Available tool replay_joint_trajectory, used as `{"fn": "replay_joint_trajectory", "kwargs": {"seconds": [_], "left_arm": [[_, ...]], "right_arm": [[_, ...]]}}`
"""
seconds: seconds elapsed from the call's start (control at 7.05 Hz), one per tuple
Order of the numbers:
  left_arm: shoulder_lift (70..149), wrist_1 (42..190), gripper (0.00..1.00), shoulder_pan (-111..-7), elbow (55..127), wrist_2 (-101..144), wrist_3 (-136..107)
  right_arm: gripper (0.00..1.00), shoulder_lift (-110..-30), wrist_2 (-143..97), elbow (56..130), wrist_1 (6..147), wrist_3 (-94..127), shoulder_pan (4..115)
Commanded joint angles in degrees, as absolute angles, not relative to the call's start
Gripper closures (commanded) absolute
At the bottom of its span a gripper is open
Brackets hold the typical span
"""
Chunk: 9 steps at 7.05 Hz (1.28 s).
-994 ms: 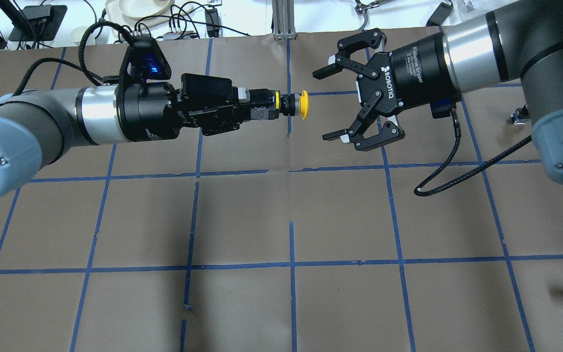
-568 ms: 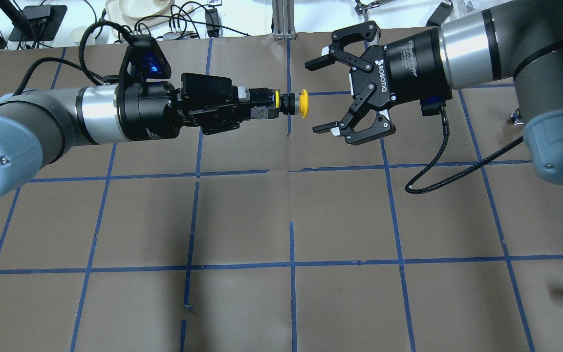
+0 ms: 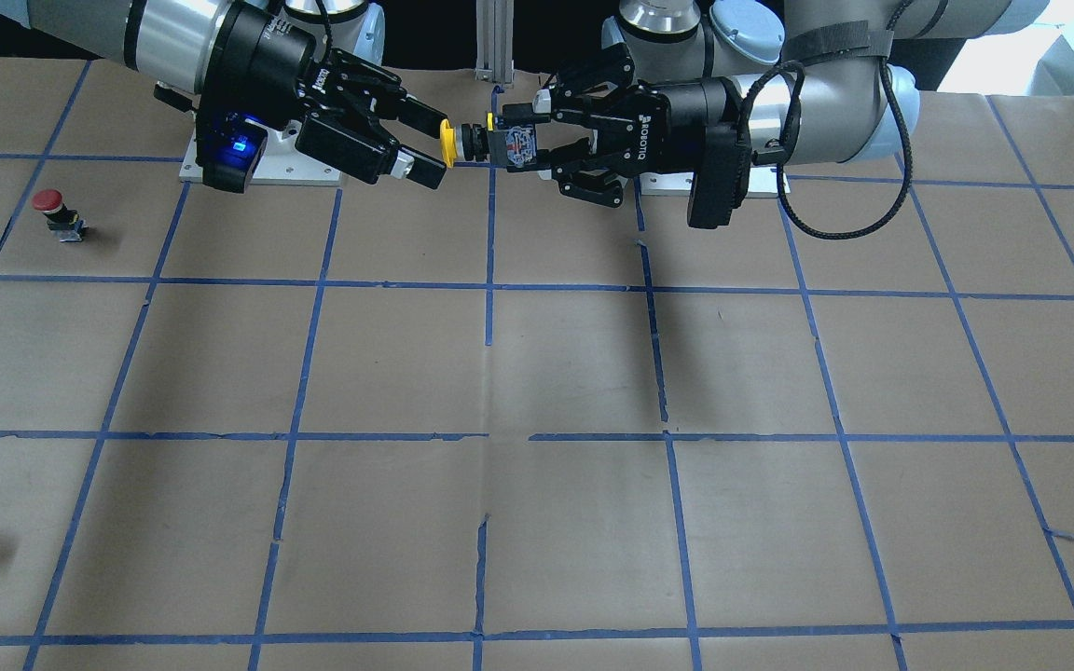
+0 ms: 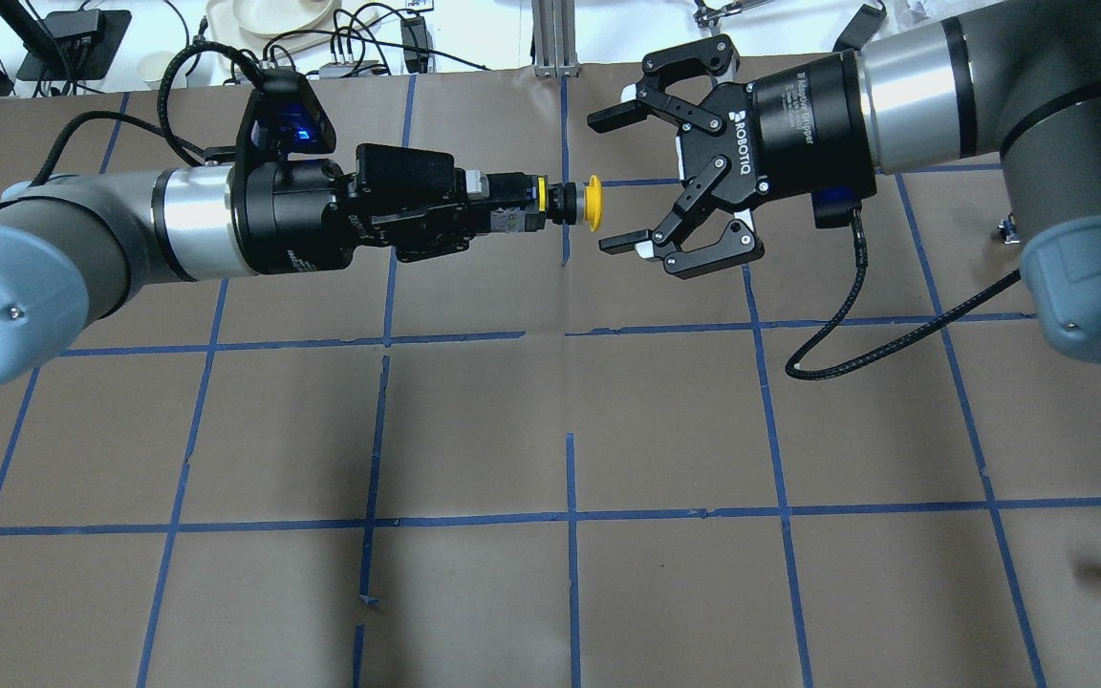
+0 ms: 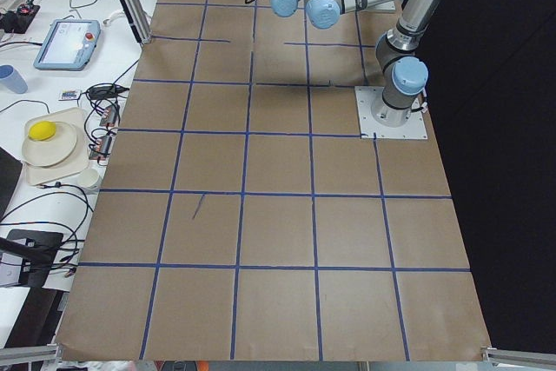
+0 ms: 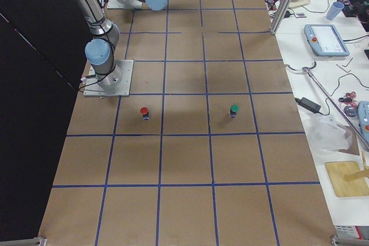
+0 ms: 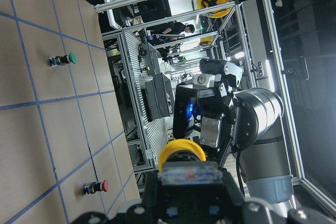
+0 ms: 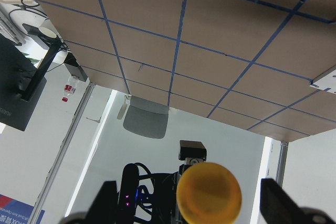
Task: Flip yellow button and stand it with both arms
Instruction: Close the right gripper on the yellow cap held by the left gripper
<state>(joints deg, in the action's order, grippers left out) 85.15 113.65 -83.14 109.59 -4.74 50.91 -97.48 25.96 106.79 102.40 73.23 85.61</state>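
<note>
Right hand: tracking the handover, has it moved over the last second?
Yes: the right hand shifted left toward the vertical tape line, nearing the yellow button.

Button point(image 4: 593, 204) just before right end effector point(image 4: 606, 182)

Red button point(image 3: 57, 214), green button point(image 6: 233, 110)

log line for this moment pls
phase: mid-air handover | left end effector: shut on yellow button body, cap pointing outward | right end effector: open, straddling cap, no contact
</note>
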Motion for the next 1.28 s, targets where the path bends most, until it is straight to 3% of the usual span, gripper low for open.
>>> {"fn": "replay_joint_trajectory", "kwargs": {"seconds": [0.0,0.14,0.28,0.43,0.71,0.85,0.99,1.14], "left_arm": [[85.2,113.6,0.92,-83.1,109.8,-4.7,50.9],[85.1,113.6,0.92,-83.1,109.8,-4.7,50.9],[85.1,113.6,0.92,-83.1,109.9,-4.7,50.9],[85.1,113.6,0.92,-83.1,109.9,-4.7,50.9],[84.9,113.6,0.92,-83.1,110.0,-4.7,50.9],[84.9,113.6,0.85,-83.1,110.0,-4.8,50.8],[84.9,113.7,0.17,-83.1,110.0,-4.9,50.9],[84.9,113.7,0.0,-83.1,110.0,-5.3,50.8]], "right_arm": [[0.23,-97.6,25.8,106.9,102.3,73.3,85.6],[0.49,-97.6,25.8,107.0,102.3,73.2,85.6],[0.69,-97.6,25.8,106.9,102.4,73.3,85.6],[0.82,-97.6,25.5,106.9,102.4,73.3,85.6],[0.85,-97.6,25.3,106.9,102.3,73.3,85.6],[0.85,-97.6,25.3,106.9,102.4,73.4,85.6],[0.86,-97.6,25.3,106.9,102.4,73.3,85.5],[0.86,-97.6,25.3,106.8,102.5,73.4,85.5]]}}
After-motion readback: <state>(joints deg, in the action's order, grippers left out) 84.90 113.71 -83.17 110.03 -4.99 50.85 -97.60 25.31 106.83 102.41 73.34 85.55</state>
